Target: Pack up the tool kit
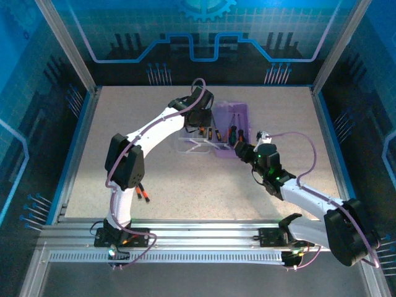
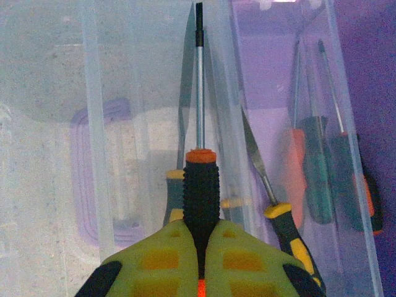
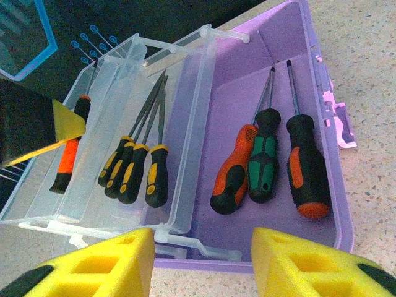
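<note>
The purple case (image 1: 238,111) lies open mid-table, with its clear compartmented tray (image 3: 185,124) swung out to the left. My left gripper (image 2: 201,247) is shut on a black screwdriver with an orange collar (image 2: 201,182) and holds it over the tray's middle compartment. Several yellow-black screwdrivers (image 3: 133,170) lie in the tray's middle compartment. On the purple floor rest an orange-handled (image 3: 232,170), a green-handled (image 3: 265,161) and a black-orange screwdriver (image 3: 306,167). At the case's near edge my right gripper (image 3: 201,247) hangs open and holds nothing.
The case's pink-purple latch (image 3: 337,120) sticks out on its right side. A small orange-black item (image 1: 143,193) lies near the left arm's lower link. Speckled tabletop (image 1: 297,124) surrounds the case, bounded by aluminium frame posts and blue walls.
</note>
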